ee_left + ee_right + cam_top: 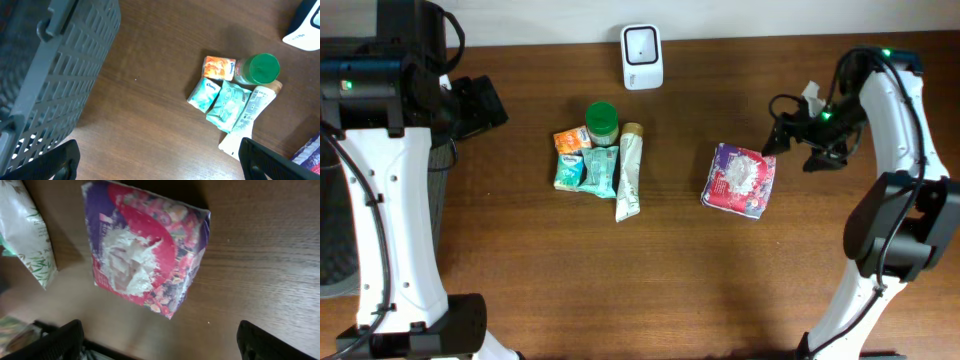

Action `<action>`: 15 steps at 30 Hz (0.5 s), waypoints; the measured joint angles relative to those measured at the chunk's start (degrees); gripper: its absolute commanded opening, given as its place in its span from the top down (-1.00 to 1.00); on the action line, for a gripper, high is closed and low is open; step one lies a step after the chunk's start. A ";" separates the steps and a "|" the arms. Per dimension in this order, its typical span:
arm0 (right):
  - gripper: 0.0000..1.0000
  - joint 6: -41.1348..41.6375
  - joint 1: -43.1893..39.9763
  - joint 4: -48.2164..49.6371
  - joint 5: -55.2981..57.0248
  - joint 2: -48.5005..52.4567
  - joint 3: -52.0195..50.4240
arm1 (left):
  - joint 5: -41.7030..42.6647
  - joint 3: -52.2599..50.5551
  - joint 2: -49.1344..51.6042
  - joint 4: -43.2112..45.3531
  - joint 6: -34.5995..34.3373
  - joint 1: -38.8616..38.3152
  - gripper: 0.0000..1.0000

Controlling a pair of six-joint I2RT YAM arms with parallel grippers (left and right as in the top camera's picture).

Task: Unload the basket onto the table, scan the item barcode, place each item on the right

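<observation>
Right hand hangs released, fingers spread wide, just beside the purple-and-red crinkled plastic packet lying flat on the brown wooden surface. No barcode shows on top, so I should grip across its narrow sides and turn its underside toward the white scanner well beyond the packet.

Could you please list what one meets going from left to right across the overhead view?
left gripper → green-lidded jar → white scanner → purple and red packet → right gripper. The pouches and the tube overlap the jar and the scanner, so they are left out.
</observation>
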 measured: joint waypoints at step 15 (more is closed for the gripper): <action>0.92 -8.35 -2.97 31.50 -25.18 0.42 -32.57 | 0.00 0.00 0.00 0.04 0.00 0.00 -0.98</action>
